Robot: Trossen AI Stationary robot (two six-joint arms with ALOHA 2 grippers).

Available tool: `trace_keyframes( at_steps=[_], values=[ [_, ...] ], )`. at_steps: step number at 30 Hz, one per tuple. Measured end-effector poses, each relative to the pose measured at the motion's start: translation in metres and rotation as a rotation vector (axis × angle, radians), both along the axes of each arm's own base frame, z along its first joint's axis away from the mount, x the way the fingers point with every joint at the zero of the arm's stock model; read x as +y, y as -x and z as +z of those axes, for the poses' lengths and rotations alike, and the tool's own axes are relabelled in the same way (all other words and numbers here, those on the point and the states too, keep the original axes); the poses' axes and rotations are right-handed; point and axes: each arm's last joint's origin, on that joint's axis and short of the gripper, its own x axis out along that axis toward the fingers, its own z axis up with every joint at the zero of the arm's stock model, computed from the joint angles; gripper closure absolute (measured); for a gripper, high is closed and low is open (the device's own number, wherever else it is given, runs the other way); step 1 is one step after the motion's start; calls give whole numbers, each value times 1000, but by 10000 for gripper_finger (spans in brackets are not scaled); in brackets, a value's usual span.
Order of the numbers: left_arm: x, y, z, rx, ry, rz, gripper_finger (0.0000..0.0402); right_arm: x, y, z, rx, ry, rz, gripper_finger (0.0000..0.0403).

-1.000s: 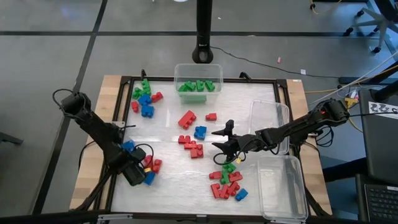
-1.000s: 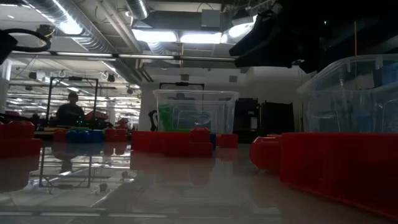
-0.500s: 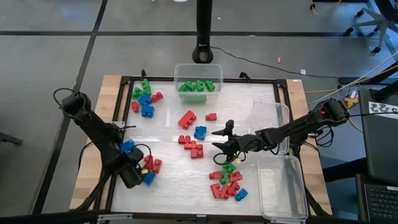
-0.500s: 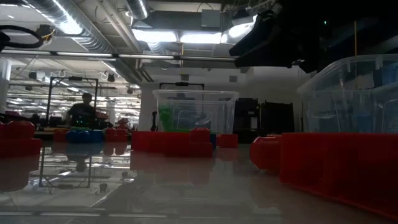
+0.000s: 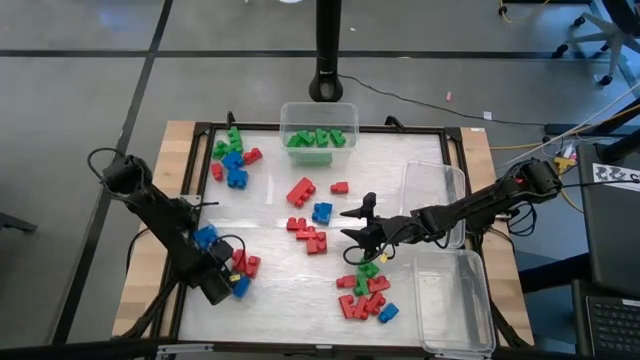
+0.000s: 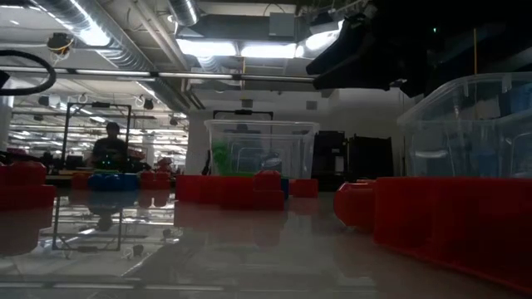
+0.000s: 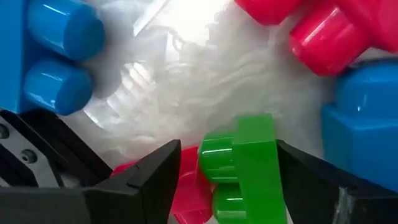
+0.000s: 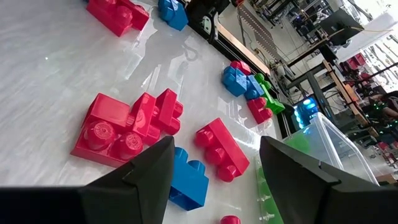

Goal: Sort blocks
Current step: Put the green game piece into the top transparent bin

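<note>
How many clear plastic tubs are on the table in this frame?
3. One tub at the table's far edge holds green blocks; a second tub and a third tub sit along the right side, apparently empty.

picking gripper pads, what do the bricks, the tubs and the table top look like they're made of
The bricks, such as the green brick between the left gripper's open fingers, look like glossy hard plastic: sharp highlights on rounded studs. The tub holding green bricks seems thin clear plastic, its contents showing through. The table top looks smooth, whitish and glossy, mirroring bricks in the low view; its material is unclear.
</note>
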Motion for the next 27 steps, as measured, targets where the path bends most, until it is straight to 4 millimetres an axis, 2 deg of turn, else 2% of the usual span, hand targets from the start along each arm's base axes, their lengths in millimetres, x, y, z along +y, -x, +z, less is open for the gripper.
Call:
trace_keyframes(
  at_steps=[4, 7, 21, 27],
  values=[
    [0, 0, 0, 6, -4, -5, 169, 0, 0, 0, -2, -1, 0, 169],
    [0, 0, 0, 5, -3, -16, 188, 0, 0, 0, -3, -1, 0, 169],
    [2, 1, 0, -3, -30, -123, 384, 0, 0, 0, 2, 1, 0, 169],
    [2, 0, 0, -10, -31, -127, 387, 0, 0, 0, 2, 1, 0, 169]
  ],
)
